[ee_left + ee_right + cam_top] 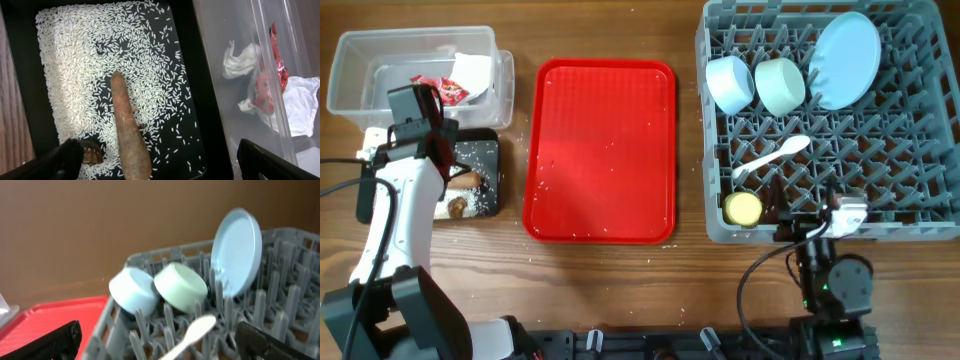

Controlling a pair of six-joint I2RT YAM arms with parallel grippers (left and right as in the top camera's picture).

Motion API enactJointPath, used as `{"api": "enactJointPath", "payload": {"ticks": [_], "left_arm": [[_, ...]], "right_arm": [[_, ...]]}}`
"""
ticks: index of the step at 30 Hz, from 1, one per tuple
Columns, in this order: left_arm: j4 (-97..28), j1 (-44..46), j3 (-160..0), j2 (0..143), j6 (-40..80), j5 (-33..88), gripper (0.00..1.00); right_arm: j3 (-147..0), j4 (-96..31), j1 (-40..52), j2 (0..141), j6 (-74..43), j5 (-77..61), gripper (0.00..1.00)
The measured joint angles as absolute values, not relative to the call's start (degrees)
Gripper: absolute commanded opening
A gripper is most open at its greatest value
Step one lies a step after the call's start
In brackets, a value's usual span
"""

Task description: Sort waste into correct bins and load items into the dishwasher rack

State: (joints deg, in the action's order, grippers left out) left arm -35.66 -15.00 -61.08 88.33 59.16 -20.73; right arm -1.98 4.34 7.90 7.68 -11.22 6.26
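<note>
My left gripper (162, 159) hung open, empty, over the black tray (202, 100) at the counter's left edge; rice (85, 60) and carrot stick (127, 125) lay inside. I judged: lift straight up, clear of the tub (235, 20) wall.

rack (900, 232) grey | plate (845, 60) pale blue | serving tray (602, 150) red (white specks) | rice (100, 60) white | stick (130, 135) brown

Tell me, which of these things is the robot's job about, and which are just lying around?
Part of the job: clear tub, red wrapper, napkin, black tray, rice, carrot-shaped stick, brown lump, dishwasher rack, plate, blue bowl, green bowl, yellow cup, white spoon, red serving tray.
Just lying about: wooden table.
</note>
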Motion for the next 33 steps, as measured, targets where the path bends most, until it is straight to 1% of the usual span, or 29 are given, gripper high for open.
{"api": "enactJointPath", "payload": {"ticks": [5,10,14,33], "left_arm": [[-35.64,-15.0,-61.08,88.33,59.16,-20.75,1.0],[-35.64,-15.0,-61.08,88.33,59.16,-20.75,1.0],[-35.62,-15.0,-61.08,88.33,59.16,-20.73,1.0],[-35.62,-15.0,-61.08,88.33,59.16,-20.73,1.0]], "right_arm": [[-0.36,0.89,6.07,1.89,-10.85,4.91,1.0],[-0.36,0.03,5.04,1.04,-2.79,-0.67,1.0],[-0.36,0.03,5.04,1.04,-0.03,-2.55,1.0],[-0.36,0.03,5.04,1.04,1.41,-3.05,1.0]]}}
